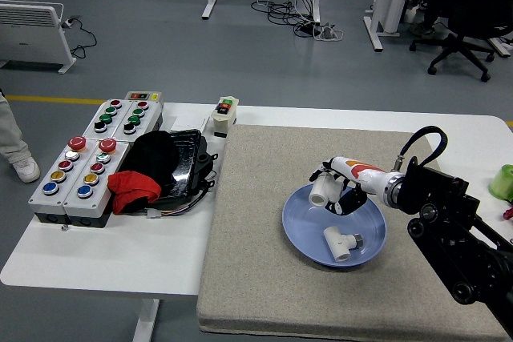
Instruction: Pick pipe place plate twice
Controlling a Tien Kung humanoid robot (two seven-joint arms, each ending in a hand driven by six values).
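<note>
Right hand gripped white pipe above plate far rim; fingertips partly hidden behind pipe; second pipe lay in plate, just below hand
</note>
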